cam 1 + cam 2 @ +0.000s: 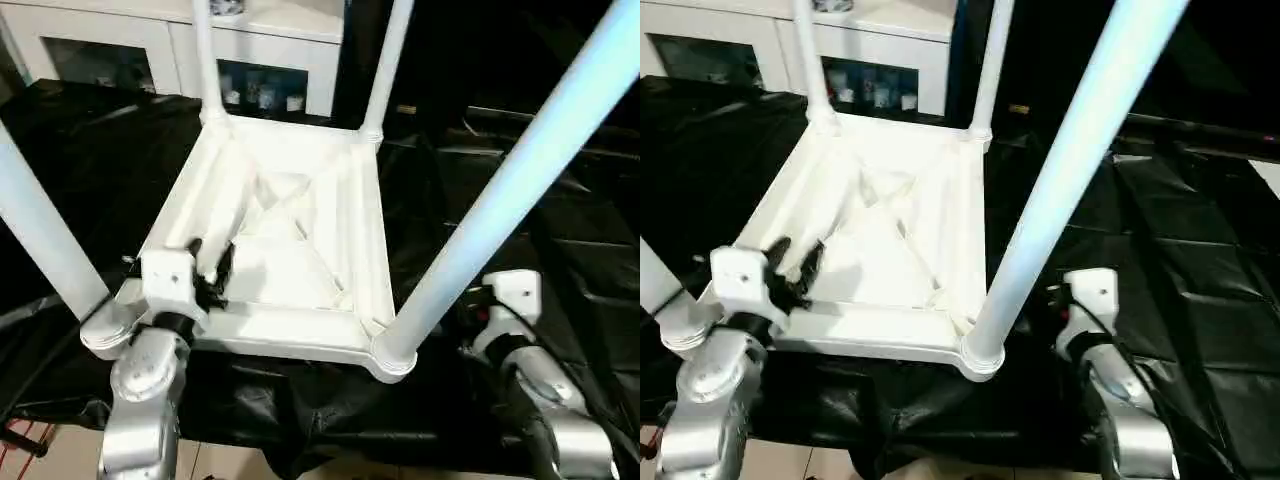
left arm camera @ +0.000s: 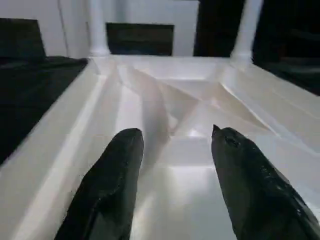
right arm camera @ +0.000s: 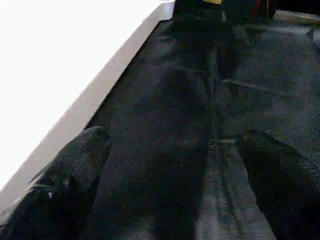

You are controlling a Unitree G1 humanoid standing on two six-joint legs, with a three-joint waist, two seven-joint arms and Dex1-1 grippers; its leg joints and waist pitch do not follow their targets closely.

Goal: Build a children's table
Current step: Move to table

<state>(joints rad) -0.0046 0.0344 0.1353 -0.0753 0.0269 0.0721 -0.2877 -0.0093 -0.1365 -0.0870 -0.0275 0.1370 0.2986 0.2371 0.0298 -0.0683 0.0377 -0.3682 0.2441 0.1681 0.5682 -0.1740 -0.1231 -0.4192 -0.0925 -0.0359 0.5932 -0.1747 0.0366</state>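
1. The left gripper [image 2: 172, 150] is seen with its two black fingers [image 2: 107, 185] parted and nothing held between them; they hover over the ribbed underside of the tabletop [image 1: 290, 250], at its near left corner.
2. The right gripper [image 3: 170, 185] is spread wide and empty, over the black-draped work table [image 3: 200, 100], just beside the tabletop's right edge.
3. The tabletop is laid upside down, its long axis running away from the robot, directly ahead of the left fingers; the left arm is judged nearer.
4. One tabletop is counted, and four legs [image 1: 500, 190], all seated upright in the corner sockets.
5. Assembly is judged essentially complete.
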